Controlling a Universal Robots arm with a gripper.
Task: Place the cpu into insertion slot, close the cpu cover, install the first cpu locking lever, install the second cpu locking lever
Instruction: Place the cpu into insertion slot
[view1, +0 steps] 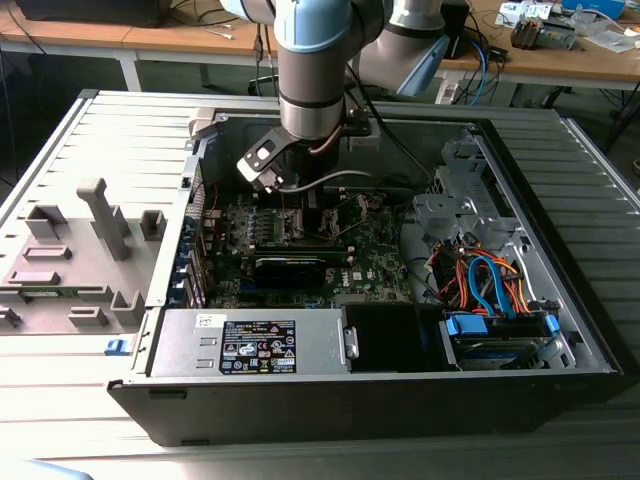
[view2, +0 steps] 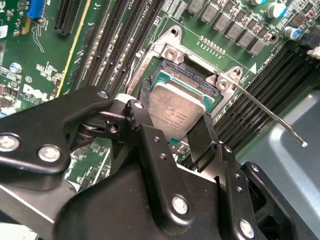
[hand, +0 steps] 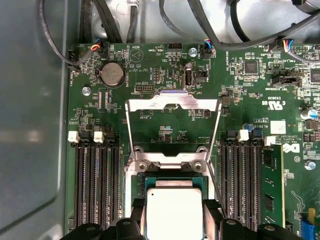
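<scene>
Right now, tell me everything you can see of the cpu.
The cpu is a small flat square chip with a silver-grey metal top and a thin green edge. It sits over the insertion slot, between the two black fingers of the pincer, which press its opposite sides. Whether it is fully seated cannot be told.

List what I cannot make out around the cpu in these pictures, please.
Contacts of the insertion slot: both wrist views, covered by the cpu.
Part of the cpu: first wrist view, cut off by the picture edge.
How deep the cpu sits: cannot tell; the end effector grips its sides.
The insertion slot: exterior view, behind the arm.
</scene>
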